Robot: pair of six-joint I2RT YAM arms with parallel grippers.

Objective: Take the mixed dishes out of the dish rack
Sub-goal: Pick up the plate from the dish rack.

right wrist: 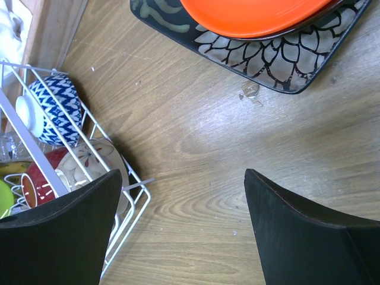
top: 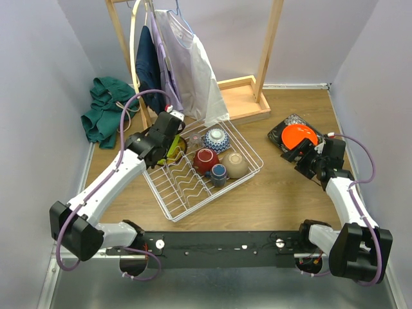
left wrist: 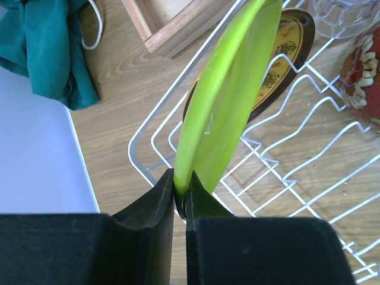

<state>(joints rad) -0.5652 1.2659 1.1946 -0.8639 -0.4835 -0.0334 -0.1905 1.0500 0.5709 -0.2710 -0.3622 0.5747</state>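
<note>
The white wire dish rack (top: 187,190) sits mid-table. It holds a blue-white bowl (top: 217,138), a red bowl (top: 205,159), a small blue cup (top: 219,174) and a tan bowl (top: 236,165). My left gripper (top: 171,148) is at the rack's far left corner, shut on the rim of an upright yellow-green plate (left wrist: 231,89); its fingertips (left wrist: 180,190) pinch the edge. Behind it stand a yellow patterned plate (left wrist: 285,53) and a clear glass (left wrist: 344,15). My right gripper (top: 302,156) is open and empty over bare wood (right wrist: 181,202). An orange plate (top: 299,135) lies on the black square plate (top: 278,134) right of the rack.
A wooden clothes stand (top: 257,58) with hanging garments stands behind the rack. A green cloth (top: 106,109) lies at the far left. Grey walls close in left and right. The rack's corner (right wrist: 133,196) is just left of my right gripper.
</note>
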